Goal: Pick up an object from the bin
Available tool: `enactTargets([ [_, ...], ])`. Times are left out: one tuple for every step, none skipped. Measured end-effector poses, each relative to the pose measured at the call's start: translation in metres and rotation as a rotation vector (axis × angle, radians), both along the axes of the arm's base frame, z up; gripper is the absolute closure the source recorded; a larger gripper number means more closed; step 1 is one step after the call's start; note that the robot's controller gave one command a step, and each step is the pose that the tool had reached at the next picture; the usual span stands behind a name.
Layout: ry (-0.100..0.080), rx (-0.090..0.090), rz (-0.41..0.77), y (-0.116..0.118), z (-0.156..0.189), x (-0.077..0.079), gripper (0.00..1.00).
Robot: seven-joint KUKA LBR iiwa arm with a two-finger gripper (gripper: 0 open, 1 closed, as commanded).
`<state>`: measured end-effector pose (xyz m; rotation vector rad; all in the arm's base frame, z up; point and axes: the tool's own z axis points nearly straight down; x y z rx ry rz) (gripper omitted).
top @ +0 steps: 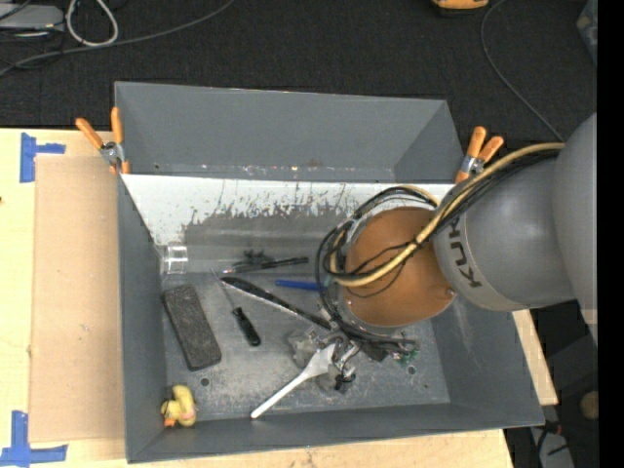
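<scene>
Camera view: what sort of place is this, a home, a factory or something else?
Probably a robotics lab bench. A KUKA arm reaches into a grey metal bin of loose small things, such as a yellow toy duck, and cables lie on the dark floor behind.

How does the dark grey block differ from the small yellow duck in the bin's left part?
The dark grey block is flat, long and rectangular; the yellow duck is rounded and lumpy. The block is clearly larger than the duck. The block lies mid-floor, the duck in the near left corner. Both rest on the floor of the bin, apart from each other and left of the gripper.
</scene>
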<state>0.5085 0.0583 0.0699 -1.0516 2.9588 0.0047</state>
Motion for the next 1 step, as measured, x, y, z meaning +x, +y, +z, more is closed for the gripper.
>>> enactTargets([
  [0.013, -0.001, -0.001, 0.0001, 0.022, -0.0039, 1.0],
])
